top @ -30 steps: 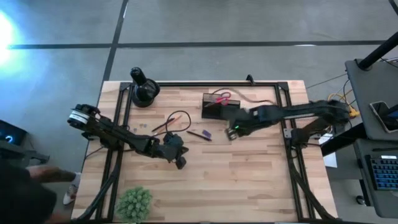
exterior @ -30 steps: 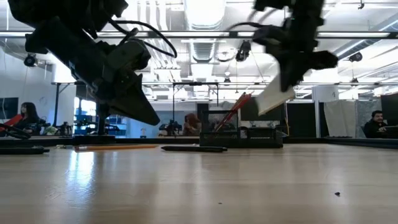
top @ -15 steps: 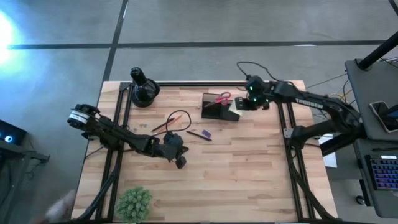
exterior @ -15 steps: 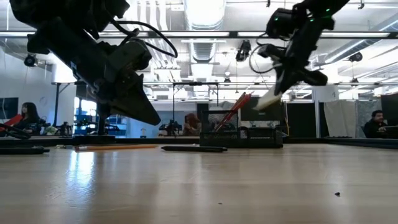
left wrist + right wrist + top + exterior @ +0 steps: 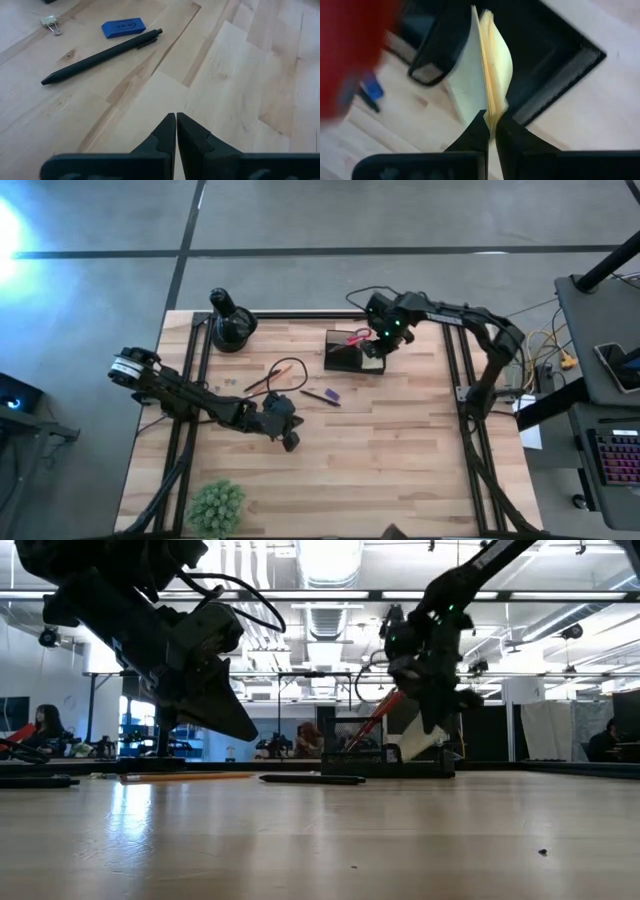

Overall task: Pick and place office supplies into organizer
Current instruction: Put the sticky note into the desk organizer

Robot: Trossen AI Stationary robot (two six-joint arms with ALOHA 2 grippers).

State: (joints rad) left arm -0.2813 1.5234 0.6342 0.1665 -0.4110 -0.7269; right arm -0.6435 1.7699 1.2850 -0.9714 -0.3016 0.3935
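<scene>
My right gripper [image 5: 380, 348] hangs over the right end of the black mesh organizer [image 5: 348, 354], shut on the yellow sticky-note pad [image 5: 490, 65]. In the low view the pad [image 5: 418, 745] reaches down to about the level of the organizer's rim [image 5: 385, 757]. Red-handled scissors [image 5: 358, 336] stand in the organizer. A black pen [image 5: 100, 57], a blue eraser [image 5: 122, 27] and a binder clip [image 5: 49, 21] lie on the table ahead of my left gripper [image 5: 176, 117]. That gripper is shut and touches nothing, just above the table at its middle left [image 5: 290, 442]. Orange pencils [image 5: 262, 380] lie left of the pen. My right gripper pinches one edge of the pad [image 5: 491, 112] between its two fingers. The fingers come steeply from above, pointing down. The pad hangs below them over the organizer, its sheets fanning apart a little. Whether its lower end touches the organizer, I cannot tell.
A round black object with an upright knob [image 5: 230, 325] stands at the far left. A small green plant [image 5: 215, 505] sits at the near left edge. A black cable loop [image 5: 287, 370] of my left arm hangs in the air by the pencils. The near right half of the table [image 5: 400, 470] is bare wood.
My right gripper has carried the pad from right of the pen toward the table's far edge, then a little left and down, until it came over the organizer. It has tipped more steeply downward, and the pad has sunk toward the organizer's rim.
</scene>
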